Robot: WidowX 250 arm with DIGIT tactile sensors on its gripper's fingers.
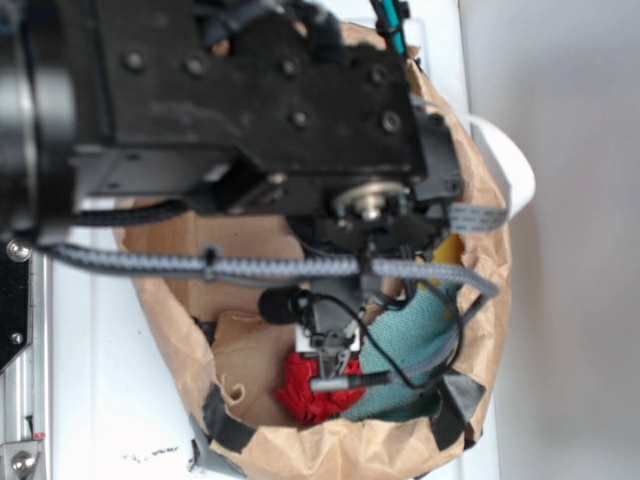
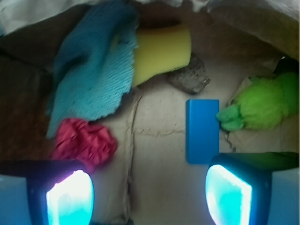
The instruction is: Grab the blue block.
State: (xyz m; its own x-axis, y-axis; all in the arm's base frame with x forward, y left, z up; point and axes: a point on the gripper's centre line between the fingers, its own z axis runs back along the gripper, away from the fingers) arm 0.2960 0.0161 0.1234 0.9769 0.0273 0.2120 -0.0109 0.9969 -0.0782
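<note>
The blue block [image 2: 202, 131] lies flat on the brown paper floor, its long side running up the wrist view, just above my right fingertip. A green plush [image 2: 260, 106] touches its right edge. My gripper [image 2: 149, 197] is open, its two glowing pads wide apart with only bare paper between them. The right pad [image 2: 228, 196] sits directly below the block's near end. In the exterior view my gripper [image 1: 336, 352] hangs inside the open paper bag [image 1: 160, 300], and the arm hides the blue block.
A teal cloth [image 2: 89, 75] drapes over a yellow foam piece [image 2: 161, 52] at the upper left. A red crumpled cloth [image 2: 84, 141] lies by the left pad, and a grey stone-like lump [image 2: 189, 77] sits above the block. Paper walls ring everything.
</note>
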